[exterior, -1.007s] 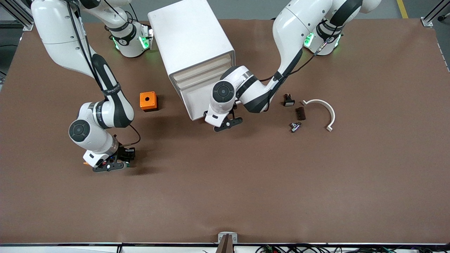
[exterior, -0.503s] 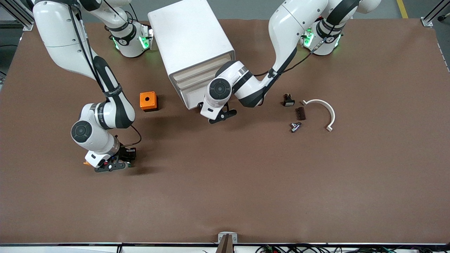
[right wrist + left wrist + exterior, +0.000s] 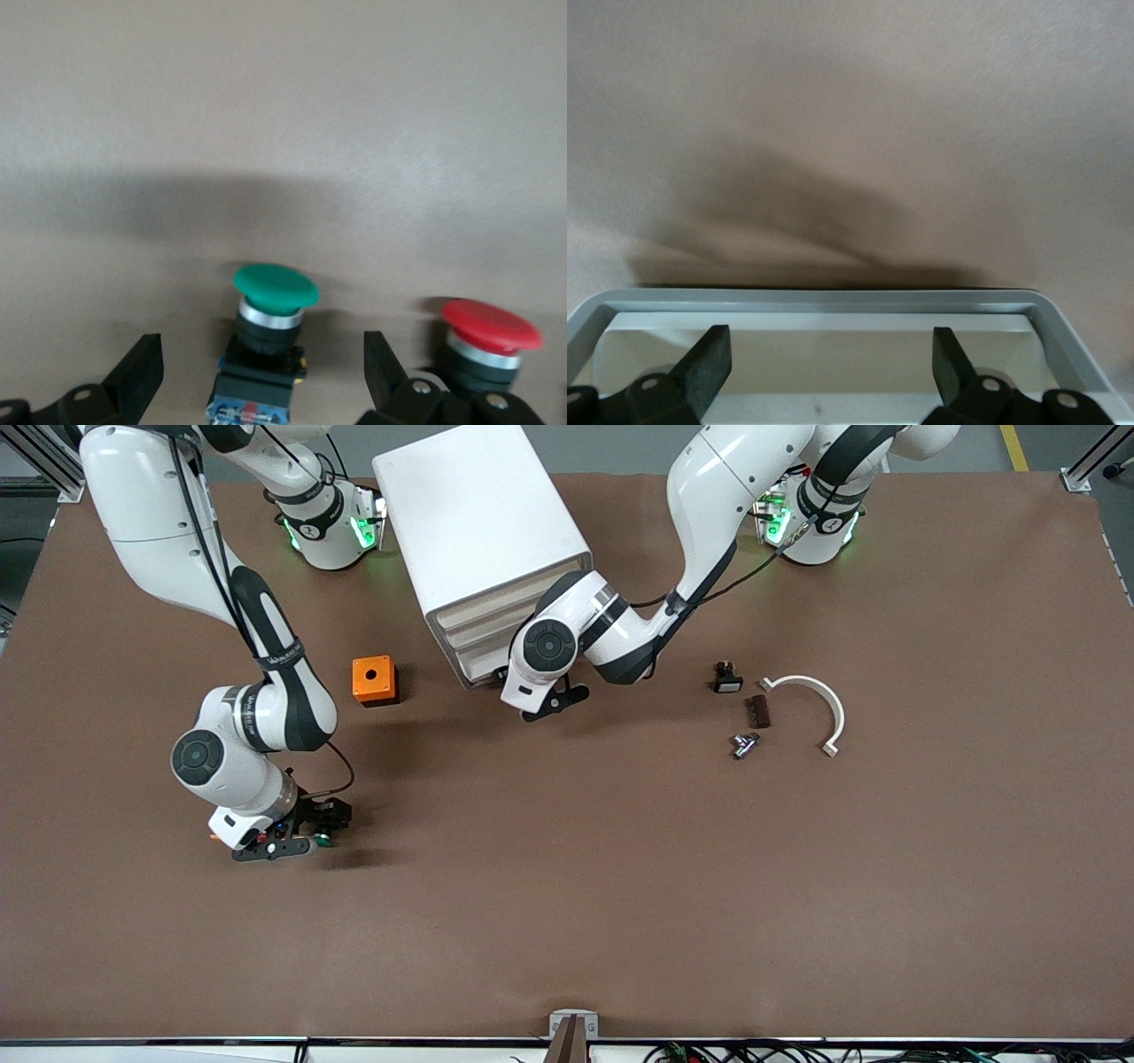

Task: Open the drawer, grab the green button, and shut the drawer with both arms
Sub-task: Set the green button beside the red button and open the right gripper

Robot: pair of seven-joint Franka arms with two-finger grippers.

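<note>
The green-capped button (image 3: 270,332) lies on the table between the fingers of my right gripper (image 3: 263,372), which is open and low over it, not gripping. In the front view the right gripper (image 3: 276,843) is near the right arm's end of the table, with the button's green cap (image 3: 323,838) just showing beside it. My left gripper (image 3: 551,698) is at the front of the lowest drawer (image 3: 478,666) of the white cabinet (image 3: 483,514). That drawer is almost flush with the others. In the left wrist view the left gripper (image 3: 830,367) is open and empty, over the drawer's rim (image 3: 824,301).
A red-capped button (image 3: 492,341) stands next to the green one. An orange box (image 3: 374,680) sits beside the cabinet. Toward the left arm's end lie a small black part (image 3: 726,678), a brown block (image 3: 756,710), a metal piece (image 3: 744,744) and a white curved piece (image 3: 811,695).
The left gripper has moved toward the cabinet and the lowest drawer has slid in with it, from well out to almost flush. The right gripper has shifted slightly over the buttons.
</note>
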